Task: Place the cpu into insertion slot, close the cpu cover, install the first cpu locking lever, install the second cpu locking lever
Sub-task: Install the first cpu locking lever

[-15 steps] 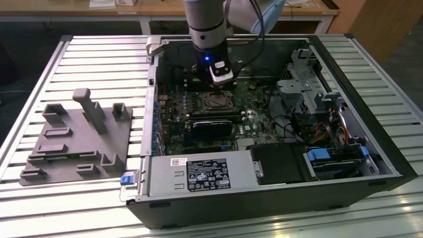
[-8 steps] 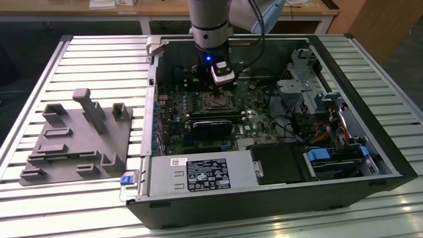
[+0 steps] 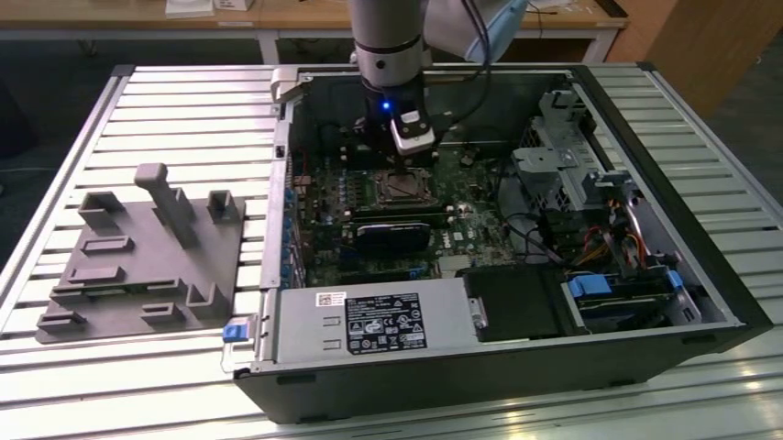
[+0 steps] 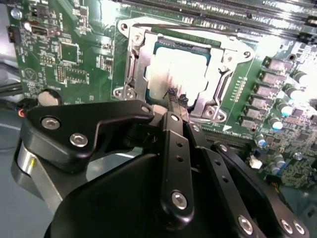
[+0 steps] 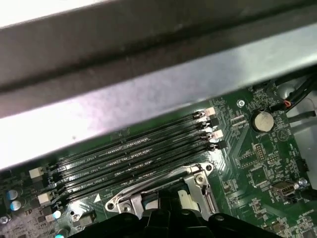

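Hovering just above the insertion slot (image 4: pixel 178 74), the hand (image 4: pixel 177 100) has its fingertips pinched nearly together, gripping nothing. The cpu (image 4: pixel 181 69) sits seated under the cpu cover (image 4: pixel 218 74). That thin frame looks stiff, light and best pressed at its edge.

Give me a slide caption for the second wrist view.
End effector poised over the cpu, seated beneath the closed cpu cover.

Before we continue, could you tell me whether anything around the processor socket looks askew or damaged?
Nothing stands out. In the second wrist view the cpu lies flat and square inside the cpu cover, with the gripper just above it.
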`<action>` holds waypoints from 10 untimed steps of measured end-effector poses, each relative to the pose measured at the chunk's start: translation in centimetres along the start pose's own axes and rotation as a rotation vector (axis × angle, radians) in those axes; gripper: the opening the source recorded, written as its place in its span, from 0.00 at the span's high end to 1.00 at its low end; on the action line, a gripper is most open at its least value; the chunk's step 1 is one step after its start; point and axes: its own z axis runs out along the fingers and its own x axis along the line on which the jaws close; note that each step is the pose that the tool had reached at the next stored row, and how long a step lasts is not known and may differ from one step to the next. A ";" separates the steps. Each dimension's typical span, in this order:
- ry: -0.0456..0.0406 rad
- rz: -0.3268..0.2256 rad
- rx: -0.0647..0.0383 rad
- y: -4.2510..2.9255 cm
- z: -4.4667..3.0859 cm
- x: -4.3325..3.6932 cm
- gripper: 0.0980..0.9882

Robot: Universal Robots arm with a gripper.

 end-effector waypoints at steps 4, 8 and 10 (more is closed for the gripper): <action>0.0000 0.000 0.000 0.07 -0.87 -0.11 0.99; -0.0038 -0.002 0.010 0.12 -1.39 -0.18 0.99; -0.0112 -0.005 0.031 0.12 -1.41 -0.18 0.99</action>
